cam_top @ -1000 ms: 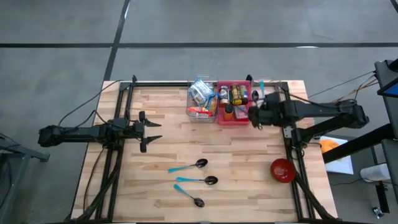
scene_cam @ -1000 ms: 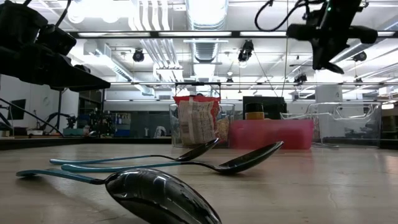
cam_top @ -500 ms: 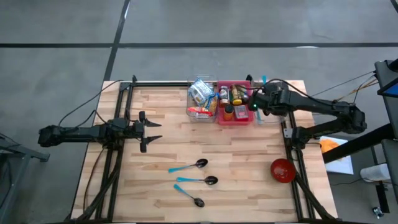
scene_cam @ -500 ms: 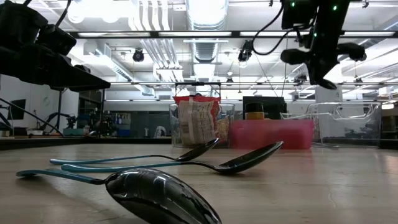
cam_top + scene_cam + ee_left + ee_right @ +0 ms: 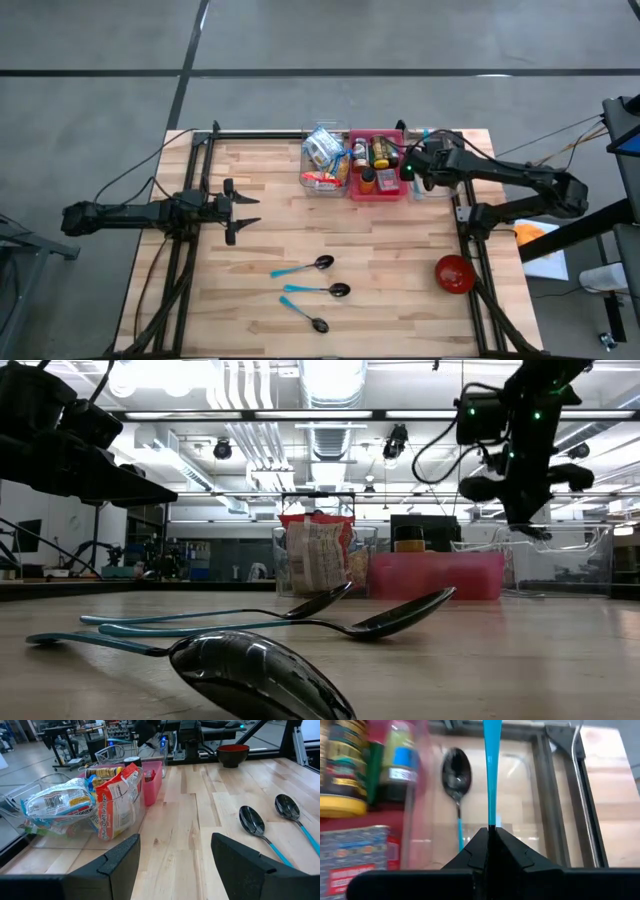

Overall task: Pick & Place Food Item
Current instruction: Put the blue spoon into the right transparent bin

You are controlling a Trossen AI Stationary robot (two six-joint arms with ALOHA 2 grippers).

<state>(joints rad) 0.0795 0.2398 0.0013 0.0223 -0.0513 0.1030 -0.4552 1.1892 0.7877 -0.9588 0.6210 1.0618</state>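
Observation:
My right gripper [image 5: 490, 831] is shut on a blue-handled spoon [image 5: 491, 765] and hangs over the clear bin [image 5: 437, 160] at the far right, beside the pink bin [image 5: 378, 168] of jars and cans. The held spoon's bowl does not show. Another spoon [image 5: 456, 770] lies flat on that clear bin's floor. Food packets fill a second clear bin [image 5: 322, 160] left of the pink one. In the low view my right gripper [image 5: 528, 525] points down above the bin's rim. My left gripper [image 5: 238, 210] waits open at the table's left side with nothing between its fingers. My right gripper pinches the spoon's blue handle at its narrow part [image 5: 491, 817] between its two fingers. The fingers slant down toward the table's far edge. The handle runs on past the fingertips in line with them, widening toward its free end. The spoon is being lowered into the bin.
Three blue-handled spoons [image 5: 318, 265] [image 5: 328, 290] [image 5: 308, 322] lie on the wood in the near middle. A red bowl [image 5: 453, 272] stands near right. Dark frame rails [image 5: 468, 200] run along the table's right and far sides.
My right gripper has swung toward the table's far edge and come down over the clear bin at the far right, tipping further downward and rolling, still shut on the spoon.

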